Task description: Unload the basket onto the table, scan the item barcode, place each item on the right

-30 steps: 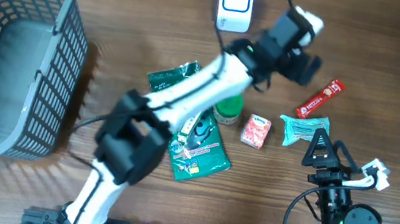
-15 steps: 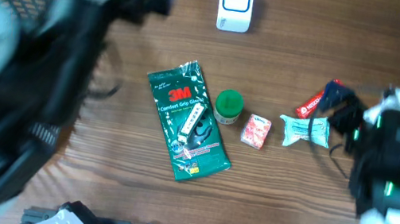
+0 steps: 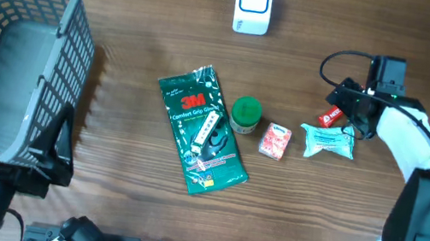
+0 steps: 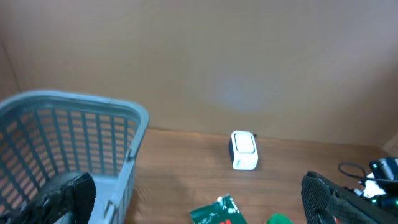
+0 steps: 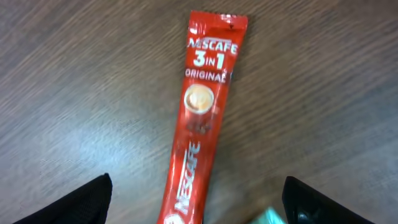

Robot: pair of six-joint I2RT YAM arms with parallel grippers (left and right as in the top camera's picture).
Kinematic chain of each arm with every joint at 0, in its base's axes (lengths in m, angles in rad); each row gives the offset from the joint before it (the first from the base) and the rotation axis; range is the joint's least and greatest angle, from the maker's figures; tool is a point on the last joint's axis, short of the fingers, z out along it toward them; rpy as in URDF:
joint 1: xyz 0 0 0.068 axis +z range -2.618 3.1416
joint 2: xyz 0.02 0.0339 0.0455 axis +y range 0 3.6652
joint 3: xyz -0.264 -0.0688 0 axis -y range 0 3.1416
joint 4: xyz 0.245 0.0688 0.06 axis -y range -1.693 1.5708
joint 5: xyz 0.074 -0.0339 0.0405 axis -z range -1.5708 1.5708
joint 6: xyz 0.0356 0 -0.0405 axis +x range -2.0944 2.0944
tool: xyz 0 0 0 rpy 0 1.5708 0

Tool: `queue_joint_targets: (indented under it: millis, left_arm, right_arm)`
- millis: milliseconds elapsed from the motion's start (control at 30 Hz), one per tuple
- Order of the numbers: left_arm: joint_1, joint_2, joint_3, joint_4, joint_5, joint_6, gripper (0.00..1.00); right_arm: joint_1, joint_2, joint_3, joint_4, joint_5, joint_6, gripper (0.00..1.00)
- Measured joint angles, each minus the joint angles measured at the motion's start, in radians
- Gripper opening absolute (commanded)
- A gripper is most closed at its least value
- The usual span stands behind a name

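Right gripper [image 5: 200,204] starting to close, jaws spread over red Nescafe sachet [image 5: 203,124], right side. Left gripper [image 4: 199,200] released, near left, beside basket [image 4: 74,121].

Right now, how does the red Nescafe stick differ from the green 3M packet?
The Nescafe stick is red and narrow; the 3M packet is green, broad and far larger. The stick lies under the right gripper, whose jaws stand open; the packet lies mid-table with no arm near. Both lie flat on the wooden table.
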Motion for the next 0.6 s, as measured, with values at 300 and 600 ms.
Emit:
queue_joint_targets:
  millis: [300,600]
  left_arm:
    - [0.0,-0.001,-0.024,-0.117,-0.037,-0.163,1.0]
    - [0.0,0.0,-0.029,0.163,-0.123,0.18,1.0]
  right_arm:
    - [-0.007,0.161,0.049,0.118,0.024,-0.014,0.05]
    - [-0.389,0.217,0.249,-0.081,-0.02,-0.157,0.05]
